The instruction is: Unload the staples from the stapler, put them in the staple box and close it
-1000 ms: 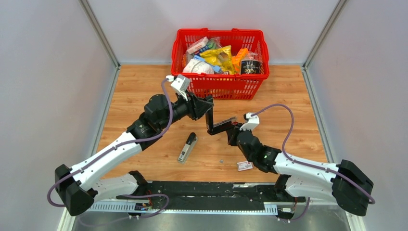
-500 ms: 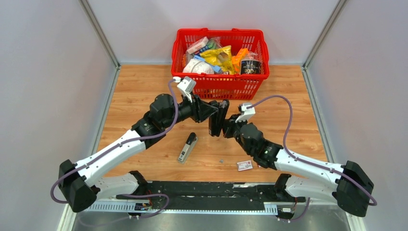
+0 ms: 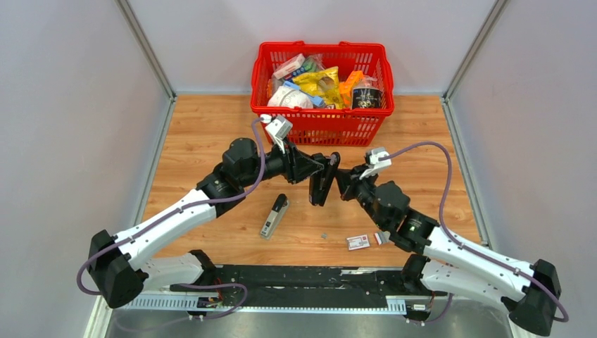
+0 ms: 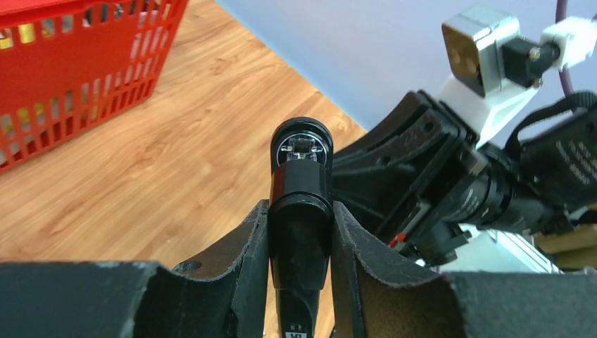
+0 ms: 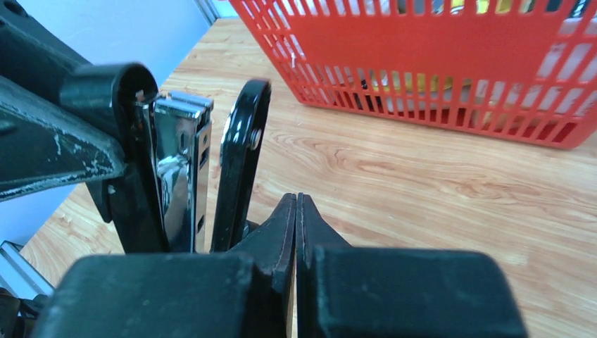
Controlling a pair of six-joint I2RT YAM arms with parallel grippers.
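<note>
My left gripper is shut on the black stapler and holds it upright above the table's middle. In the left wrist view the stapler's body is pinched between both fingers. In the right wrist view its silver magazine and its black base arm stand slightly apart. My right gripper is shut with nothing in it, just right of the base arm; the top view puts it beside the stapler. A tiny silvery bit, seemingly one of the staples, lies on the wood below.
A red basket full of packaged goods stands just behind both grippers. A grey and black tool lies on the wood at front left. A small white-and-red box sits near the right arm's wrist.
The stapler, spread wide a second ago, is now folded nearly together. The left gripper has shifted a little with it, and the right gripper has risen beside the base arm.
</note>
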